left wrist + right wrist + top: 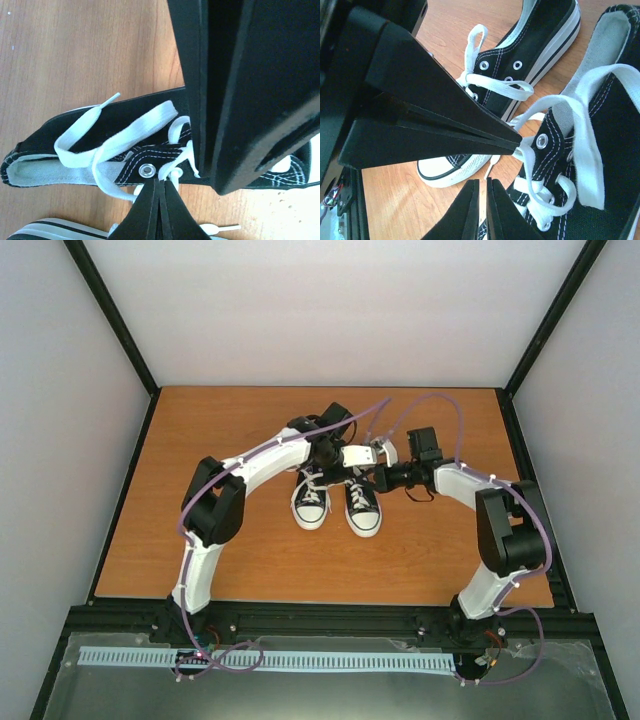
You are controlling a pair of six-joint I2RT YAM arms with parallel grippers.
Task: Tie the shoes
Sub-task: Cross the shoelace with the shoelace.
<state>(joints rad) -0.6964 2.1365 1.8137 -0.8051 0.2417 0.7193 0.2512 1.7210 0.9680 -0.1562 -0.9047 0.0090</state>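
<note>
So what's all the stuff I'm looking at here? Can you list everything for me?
sneakers: two, black with white toe caps and soles, side by side mid-table, toes toward the arm bases
laces: several strands, white, loose over the shoes
table: one, orange-brown wood, under everything
walls: three, white, back and sides
frame bars: several, black, along the corners and table edges
slotted strip: one, white, near edge by the arm bases
cables: several, purple, looping along both arms
arms: two, white and black, reaching in over the shoes
left gripper: one, black, shut on laces
right gripper: one, black, just opening near laces by an eyelet
</note>
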